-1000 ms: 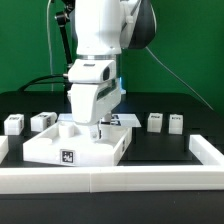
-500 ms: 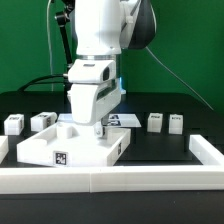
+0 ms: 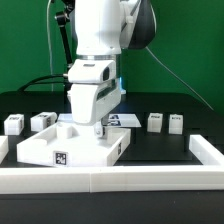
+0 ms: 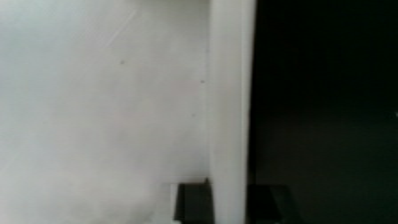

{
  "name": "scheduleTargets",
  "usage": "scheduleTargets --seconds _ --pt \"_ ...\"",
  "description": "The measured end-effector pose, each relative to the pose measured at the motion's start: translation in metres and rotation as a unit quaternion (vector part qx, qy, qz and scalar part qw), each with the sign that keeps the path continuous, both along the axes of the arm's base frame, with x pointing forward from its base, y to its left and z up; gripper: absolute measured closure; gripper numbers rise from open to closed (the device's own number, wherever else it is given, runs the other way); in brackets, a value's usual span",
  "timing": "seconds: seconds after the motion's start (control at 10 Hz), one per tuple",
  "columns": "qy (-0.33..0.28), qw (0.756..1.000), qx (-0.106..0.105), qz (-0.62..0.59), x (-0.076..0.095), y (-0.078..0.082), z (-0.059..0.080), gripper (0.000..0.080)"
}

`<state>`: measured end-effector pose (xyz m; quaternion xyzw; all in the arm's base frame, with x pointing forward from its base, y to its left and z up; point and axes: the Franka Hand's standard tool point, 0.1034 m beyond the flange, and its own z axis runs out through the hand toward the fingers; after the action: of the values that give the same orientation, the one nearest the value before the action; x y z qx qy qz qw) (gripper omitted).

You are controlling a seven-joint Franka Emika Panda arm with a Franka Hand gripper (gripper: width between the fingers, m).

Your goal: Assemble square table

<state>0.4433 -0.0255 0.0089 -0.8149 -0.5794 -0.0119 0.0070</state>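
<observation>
Exterior view first: the square tabletop slab [image 3: 70,148] sits on the black table, right behind the white border wall [image 3: 110,180], towards the exterior view's left. The gripper [image 3: 101,127] is down on the slab's far rim, near its middle, fingers pulled in tight. You can't really see from here what they're biting on. All four legs [image 3: 42,121] are loose and lying apart from the slab, two on the exterior view's left and two on its right, with the marker board [image 3: 126,119] between the arm and the right pair.

Wrist view: the flat white of the slab fills one side and black table the other. The raised rim [image 4: 231,90] runs straight into the gripper [image 4: 233,205], between the dark fingertips [image 4: 192,203]. So it looks clamped on the rim.

My read: this is the early step of grabbing the tabletop to reposition it, no legs on yet. The next move needs a steady drag or slide without the thin rim slipping out of the pinch.
</observation>
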Motion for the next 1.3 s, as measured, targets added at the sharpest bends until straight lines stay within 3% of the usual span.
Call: scheduleTargets --seconds 0.4,0.9,1.3 --pt "0.008 0.992 -0.016 0.121 0.005 0.020 0.001 0.0742" --pt "0.009 0.992 -0.015 0.122 0.005 0.023 0.000 0.0742" --pt "-0.001 0.989 -0.008 0.148 0.023 0.057 0.000 0.0742"
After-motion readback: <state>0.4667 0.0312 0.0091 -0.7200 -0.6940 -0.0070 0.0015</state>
